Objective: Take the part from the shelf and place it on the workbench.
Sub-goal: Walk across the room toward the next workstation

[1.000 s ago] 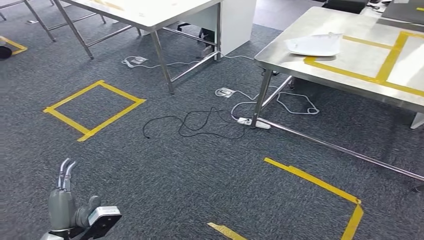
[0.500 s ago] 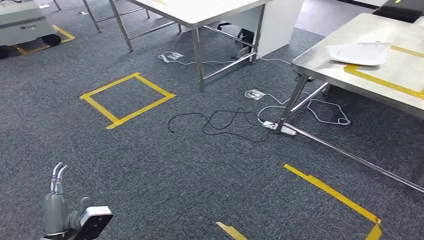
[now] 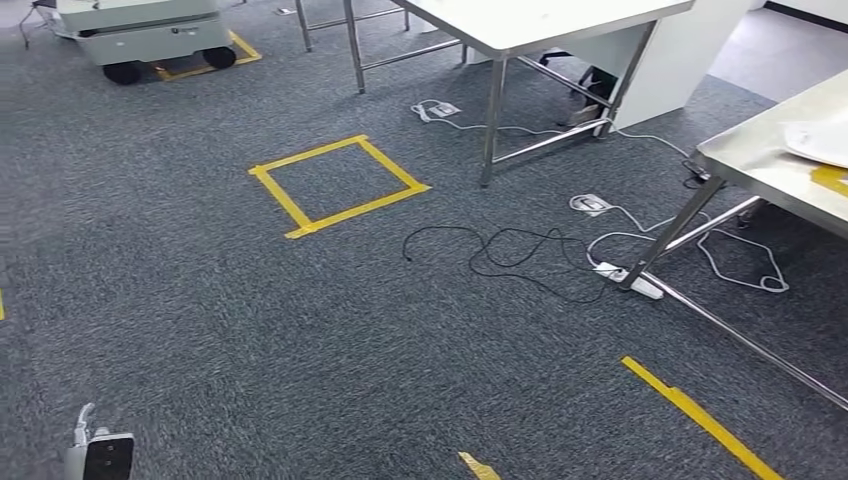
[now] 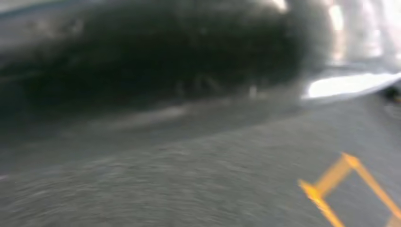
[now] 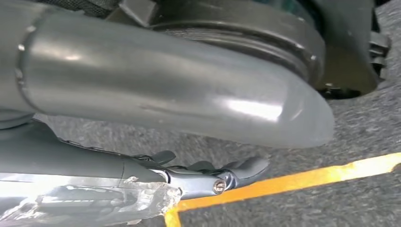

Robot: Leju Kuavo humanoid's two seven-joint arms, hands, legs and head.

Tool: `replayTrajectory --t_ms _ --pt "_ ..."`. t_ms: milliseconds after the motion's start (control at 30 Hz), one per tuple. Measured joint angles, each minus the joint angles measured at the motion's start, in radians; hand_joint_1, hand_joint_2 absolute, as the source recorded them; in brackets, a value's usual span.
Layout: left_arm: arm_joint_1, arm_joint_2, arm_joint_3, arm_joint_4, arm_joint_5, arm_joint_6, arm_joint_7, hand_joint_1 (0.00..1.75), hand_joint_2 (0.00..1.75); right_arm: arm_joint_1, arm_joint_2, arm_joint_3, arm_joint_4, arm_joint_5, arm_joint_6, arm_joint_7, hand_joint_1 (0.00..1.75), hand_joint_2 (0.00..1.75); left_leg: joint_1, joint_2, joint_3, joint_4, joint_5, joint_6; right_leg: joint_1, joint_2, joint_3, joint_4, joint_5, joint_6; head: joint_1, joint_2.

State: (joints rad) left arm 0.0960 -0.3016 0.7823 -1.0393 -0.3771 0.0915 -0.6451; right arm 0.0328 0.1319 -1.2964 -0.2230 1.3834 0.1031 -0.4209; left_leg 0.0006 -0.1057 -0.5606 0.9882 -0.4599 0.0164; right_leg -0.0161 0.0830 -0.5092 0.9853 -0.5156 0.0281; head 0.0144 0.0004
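Two hands hang low as robot turns: shiny steel workbench (image 3: 760,160) now far right of yellow tape floor square (image 3: 357,210). Left hand (image 3: 95,455), right hand (image 5: 203,177): grip can't tell. Part unlocated; fetch prob. pending.

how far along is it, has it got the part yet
Done: apparently nothing. I can't make out a part at the left robot hand, low at the head view's edge, nor tell whether the right robot hand holds one. In hand: the head view faces carpet with a yellow tape square and cables, a steel table to the right. Left: probably the whole pick and the placing.
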Motion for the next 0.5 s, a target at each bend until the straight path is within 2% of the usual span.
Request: replayTrajectory --t_ms 67,100,133,200,267,300,333,367,400,433,467,500 --pt "-0.018 0.007 0.056 0.078 -0.010 0.029 0.000 0.00 0.00 -0.002 0.004 -0.009 0.000 0.001 0.002 -0.003 0.00 0.00 0.004 -0.019 -0.009 0.000 0.006 -0.015 0.001 -0.018 0.007 -0.010 0.000 -0.009 0.000 0.000" --pt "-0.023 0.010 0.077 0.109 -0.012 0.037 0.000 0.00 0.00 -0.004 0.007 -0.012 -0.001 0.001 0.002 -0.005 0.00 0.00 0.004 -0.010 -0.013 0.006 0.002 -0.021 0.000 -0.030 0.009 -0.015 0.004 -0.014 -0.001 0.000" --pt "-0.028 0.013 0.095 0.135 -0.014 0.041 0.000 0.00 0.00 -0.005 0.009 -0.015 -0.001 0.001 0.003 -0.006 0.00 0.00 0.004 0.012 -0.023 0.025 -0.012 -0.026 -0.001 -0.043 0.012 -0.019 0.007 -0.020 -0.003 0.000" --pt "-0.042 0.017 0.118 0.177 -0.015 0.045 0.000 0.00 0.00 -0.004 0.012 -0.021 -0.002 0.001 0.003 -0.008 0.00 0.00 0.003 0.070 -0.072 0.128 -0.071 -0.036 0.000 -0.075 0.016 -0.024 0.007 -0.027 -0.008 0.000" --pt "-0.053 0.020 0.131 0.210 -0.021 0.052 0.000 0.00 0.00 -0.003 0.013 -0.024 -0.003 0.001 0.003 -0.008 0.00 0.00 0.007 0.095 -0.134 0.257 -0.124 -0.043 0.003 -0.110 0.016 -0.024 0.005 -0.029 -0.010 0.000" --pt "-0.056 0.022 0.136 0.225 -0.027 0.061 0.000 0.00 0.00 -0.003 0.013 -0.025 -0.003 0.001 0.003 -0.008 0.00 0.00 0.009 0.099 -0.146 0.284 -0.126 -0.045 0.004 -0.125 0.016 -0.024 0.003 -0.029 -0.010 0.000" --pt "-0.057 0.025 0.139 0.241 -0.034 0.077 0.000 0.00 0.00 -0.004 0.014 -0.027 -0.003 0.001 0.003 -0.008 0.00 0.00 0.010 0.102 -0.136 0.271 -0.108 -0.046 0.004 -0.138 0.017 -0.024 0.002 -0.029 -0.010 0.000" --pt "-0.058 0.028 0.142 0.259 -0.038 0.095 0.000 0.00 0.00 -0.005 0.016 -0.029 -0.003 0.001 0.002 -0.007 0.00 0.00 0.011 0.109 -0.106 0.219 -0.077 -0.045 0.005 -0.150 0.019 -0.024 -0.001 -0.027 -0.010 0.000" --pt "-0.061 0.032 0.144 0.280 -0.037 0.111 0.000 0.00 0.00 -0.005 0.019 -0.032 -0.003 0.002 0.002 -0.006 0.00 0.00 0.010 0.126 -0.065 0.146 -0.045 -0.043 0.005 -0.162 0.023 -0.024 -0.004 -0.024 -0.010 0.000" --pt "-0.067 0.036 0.145 0.304 -0.032 0.125 0.000 0.00 0.00 -0.006 0.022 -0.036 -0.004 0.003 0.001 -0.004 0.00 0.00 0.007 0.149 -0.027 0.080 -0.025 -0.039 0.008 -0.172 0.027 -0.023 -0.008 -0.020 -0.011 0.000" --pt "-0.075 0.041 0.147 0.331 -0.023 0.134 0.000 0.00 0.00 -0.006 0.026 -0.039 -0.004 0.005 0.001 -0.002 0.00 0.00 0.004 0.167 -0.001 0.032 -0.015 -0.032 0.011 -0.182 0.029 -0.022 -0.012 -0.016 -0.010 0.000" --pt "-0.083 0.046 0.150 0.361 -0.012 0.141 0.000 0.00 0.00 -0.007 0.028 -0.043 -0.004 0.007 0.002 0.000 0.00 0.00 0.000 0.178 0.011 0.008 -0.015 -0.026 0.013 -0.191 0.032 -0.022 -0.015 -0.011 -0.010 0.000"
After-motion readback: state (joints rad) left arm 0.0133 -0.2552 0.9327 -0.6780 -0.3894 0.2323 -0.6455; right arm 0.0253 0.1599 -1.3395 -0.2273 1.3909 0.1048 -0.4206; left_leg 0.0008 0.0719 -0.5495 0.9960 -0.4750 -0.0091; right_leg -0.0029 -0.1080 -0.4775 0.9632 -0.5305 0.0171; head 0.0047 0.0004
